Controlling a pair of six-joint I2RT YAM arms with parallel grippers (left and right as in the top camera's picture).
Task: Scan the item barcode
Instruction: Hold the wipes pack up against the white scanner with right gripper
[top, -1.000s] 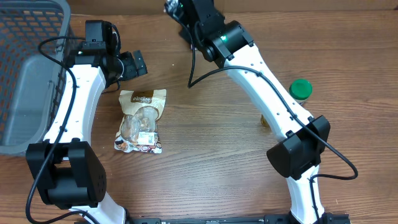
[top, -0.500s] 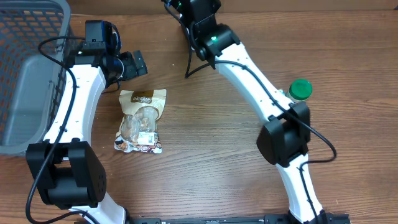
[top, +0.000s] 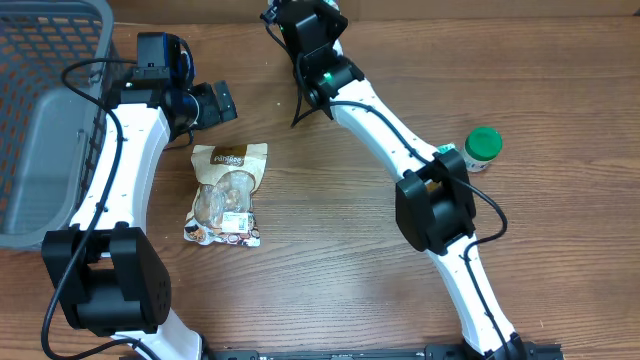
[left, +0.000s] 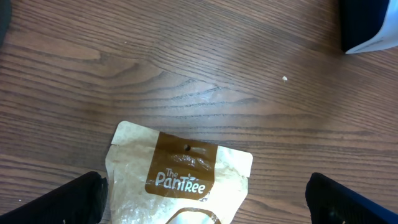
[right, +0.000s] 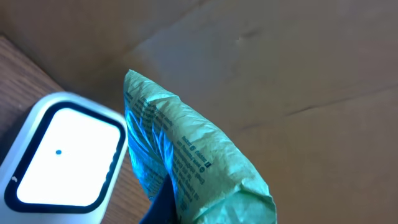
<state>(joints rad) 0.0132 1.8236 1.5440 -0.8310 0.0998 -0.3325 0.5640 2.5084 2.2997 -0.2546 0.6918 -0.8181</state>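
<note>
Right end effector (top: 285, 15) is clamped shut on the bottom of a green pouch (right: 186, 162), held up at the far edge of the table (top: 330, 270), just right of the scanner (right: 59, 158) and not over its lit window. Left end effector (top: 213, 103) is wide open, holding nothing, above the top edge of the PanTree snack pouch (top: 228, 193). Your main risk is a no-read: I can see fine print on the green pouch but no barcode, so the code may be facing away from the window, and the crinkled film could glare or fold across it. The grip is only a pinch on soft film, so a quick wrist turn could let it slip. The right arm is stretched far out near the cardboard wall (right: 298, 56), leaving little room to re-angle. The table is brown woodgrain, with a grey basket (top: 40, 130) far left and a green-lidded jar (top: 483, 147) on the right.
</note>
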